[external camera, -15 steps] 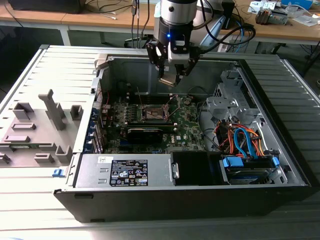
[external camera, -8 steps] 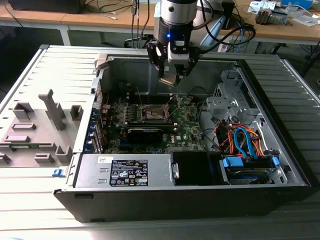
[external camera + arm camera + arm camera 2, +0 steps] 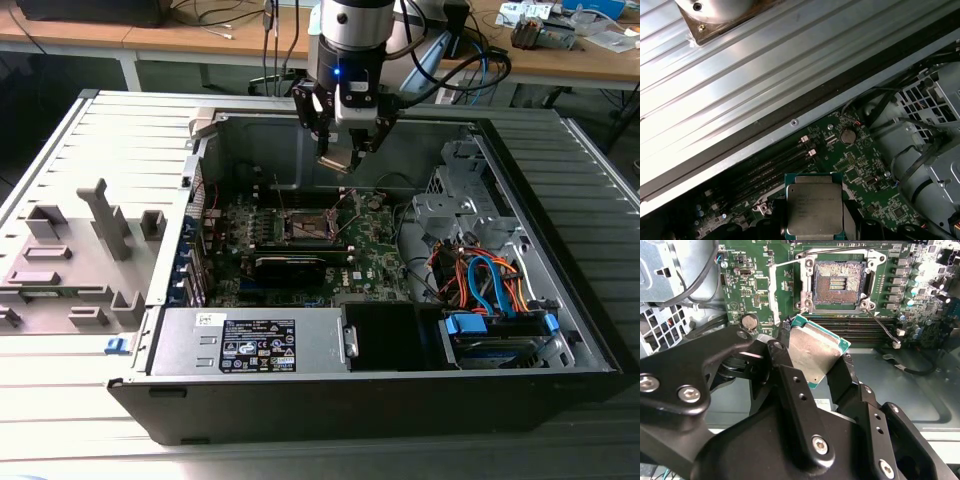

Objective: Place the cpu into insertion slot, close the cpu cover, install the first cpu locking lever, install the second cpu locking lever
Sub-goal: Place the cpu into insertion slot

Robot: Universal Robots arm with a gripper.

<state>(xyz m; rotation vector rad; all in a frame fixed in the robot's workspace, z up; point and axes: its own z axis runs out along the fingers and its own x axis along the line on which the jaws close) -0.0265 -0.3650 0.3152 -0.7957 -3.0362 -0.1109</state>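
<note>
Pincer (image 3: 346,152) clamped on the cpu (image 3: 815,352), which hangs in the air above the motherboard (image 3: 755,290), near the insertion slot (image 3: 837,284) but apart from it. Slot lies bare with its contacts exposed. Judged: cpu not yet seated, so that step remains outstanding.

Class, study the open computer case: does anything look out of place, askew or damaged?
Nothing looks damaged. The cpu sits out of its insertion slot, clamped in the gripper above the board, so the slot lies open and empty.
</note>
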